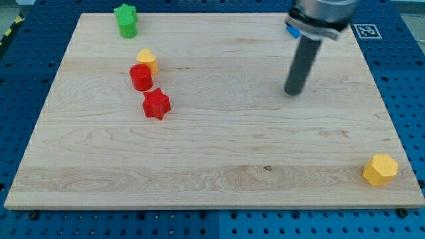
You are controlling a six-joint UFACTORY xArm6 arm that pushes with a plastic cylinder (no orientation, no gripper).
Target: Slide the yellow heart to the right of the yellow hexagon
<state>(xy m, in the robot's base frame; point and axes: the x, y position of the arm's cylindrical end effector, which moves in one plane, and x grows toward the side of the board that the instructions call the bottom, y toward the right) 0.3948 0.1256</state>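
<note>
Camera view takes in a pale wooden surface (pixel 219 159) lying on a blue perforated base (pixel 405 79). Nearest the view's bottom, at about 4 o'clock from the board's centre, the yellow hexagon (pixel 380 169) sits close to the lower right corner, well apart from every other block.

Farther back, on the view's left, three blocks form a short line running from 5 o'clock up to 11 o'clock. The red star (pixel 157 104) is the lowest of them. Just beyond it, at its 11 o'clock, stands the red cylinder (pixel 141 77); the two are very near, though whether they touch is hard to tell. The yellow heart (pixel 147 60) sits at the cylinder's 1 o'clock, pressed against or just beside its upper edge. So the heart lies far across the board from the hexagon, at roughly 10 o'clock from it.

At a similar depth on the view's right, my tip (pixel 293 92) rests on bare wood, at 3 o'clock from the red cluster and well apart from it, and at about 11 o'clock from the hexagon. It touches no block. The arm carries no hand, only the dark rod.

Farthest away, near the board's top left edge, the green star (pixel 125 20) stands right behind the green cylinder, at 11 o'clock from the heart.
</note>
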